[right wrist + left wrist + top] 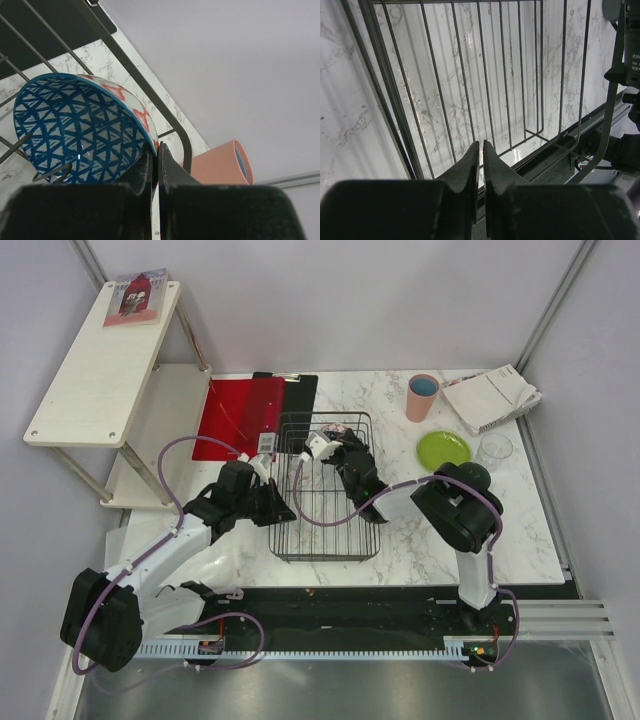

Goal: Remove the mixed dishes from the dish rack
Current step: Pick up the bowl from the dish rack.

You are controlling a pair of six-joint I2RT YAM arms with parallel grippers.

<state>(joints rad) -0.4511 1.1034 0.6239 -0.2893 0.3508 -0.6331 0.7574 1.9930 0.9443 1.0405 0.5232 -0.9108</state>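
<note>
Red clipboard (240, 418), white shelf (100, 360), papers (490, 398)

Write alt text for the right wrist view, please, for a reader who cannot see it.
The right jaws appear to pinch the rim of a blue patterned bowl inside the black wire dish rack. A salmon-pink cup sits beyond on the marble table.

The rack (325, 530) is bare wire over its near and middle parts, open from above. Its far end is crowded: the bowl (80, 130) leans on the far wall, the right gripper (155, 150) pinched on its rim. The left gripper (481, 150) blocks the left wall, seemingly nipping a wire. Right of the rack, the plate (443, 448), cup (422, 397) and glass (494, 447) crowd the far desk (420, 550); the near strip lies bare.
</note>
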